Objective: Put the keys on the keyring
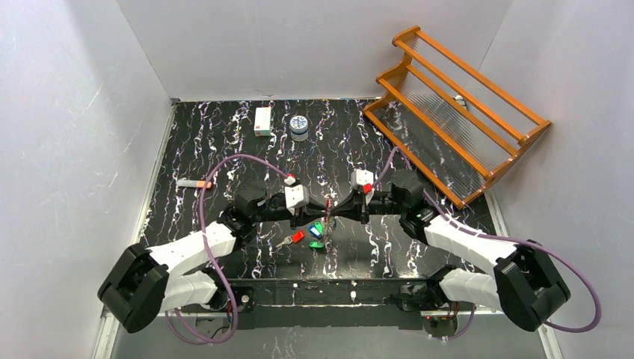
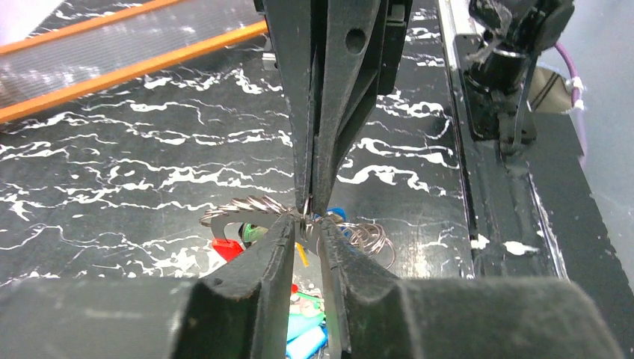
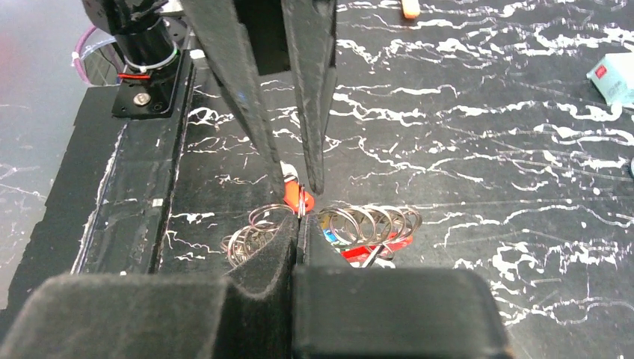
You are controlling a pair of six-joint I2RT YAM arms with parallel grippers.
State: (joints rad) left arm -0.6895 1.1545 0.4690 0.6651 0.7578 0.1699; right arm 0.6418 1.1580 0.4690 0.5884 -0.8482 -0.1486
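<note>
Top view: both arms reach in to ctr of frame, and the left gripper (image 1: 321, 209) and right gripper (image 1: 340, 207) meet tip to tip well above the black marbled table (image 1: 224, 149).

Right wrist cam: the right gripper's fingers are pressed together w/ no gap showing, clamped on the keyring (image 3: 366, 223). Its silver coils fan out to either side of the tips, at lower ctr of frame.

Left wrist cam: the left gripper's fingers (image 2: 280, 232) are nearly closed, w/ a narrow slit left btw them. Thin ring wire sits at that slit, right where the right gripper's tips come down from the top of frame. Can't tell if the left fingers actually pinch the wire or just flank it.

The keys (image 1: 319, 230) hang in a bunch directly below the two tips in the top view, w/ green, blue and red caps visible, low over the table or touching it; can't tell which. The wrist cams also show a bit of yellow and more red in the bunch.

One loose key w/ red cap (image 1: 297, 237) lies flat just left of the bunch, silver blade pointing lower left.

Elsewhere in the top view:
- an orange wooden rack (image 1: 456, 112), upper right, leaning at the wall
- a small white box (image 1: 262, 120) and a round tin (image 1: 300, 127), side by side at upper ctr
- an orange-tipped tube (image 1: 194, 183), left of ctr, well apart from the grippers
</note>
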